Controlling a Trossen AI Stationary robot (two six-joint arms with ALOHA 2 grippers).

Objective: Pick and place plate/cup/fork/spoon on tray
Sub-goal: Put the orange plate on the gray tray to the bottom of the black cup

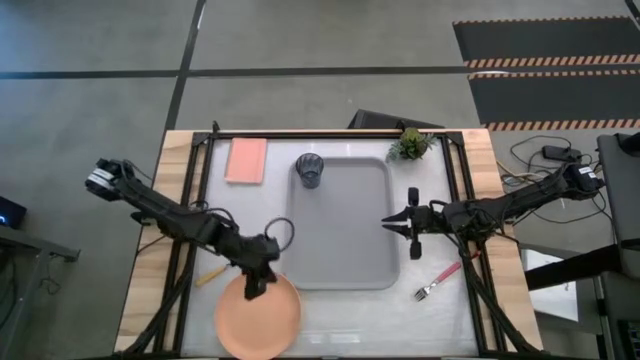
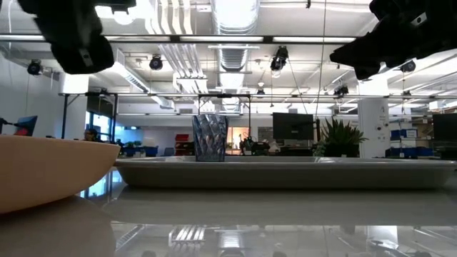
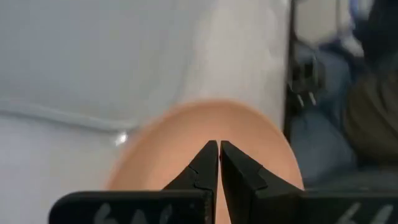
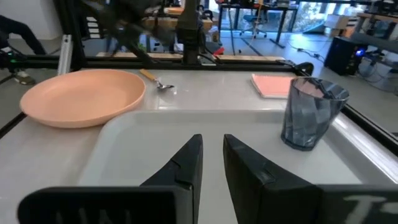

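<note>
I'm hovering the clenched left gripper (image 1: 256,288) over the plate (image 1: 258,318) rim nearest the tray (image 1: 340,225). The right gripper (image 1: 399,226), fingers slightly parted and empty, is sitting at the tray's right edge.

A: Where is the left arm?

B: It starts at the left edge of the high view and stretches down toward the lower middle. Its left gripper (image 1: 257,287) points down at the bottom of the picture.

A: Are its fingers apart?

B: No. In the left wrist view the two dark fingers (image 3: 205,165) are pressed together, tips touching, with nothing between them.

A: And the right arm?

B: It comes in from the right edge of the high view and reaches left, almost flat. The right gripper (image 1: 392,223) sits right of the middle.

A: Its fingers?

B: The right wrist view shows a small gap between them, holding nothing.
</note>
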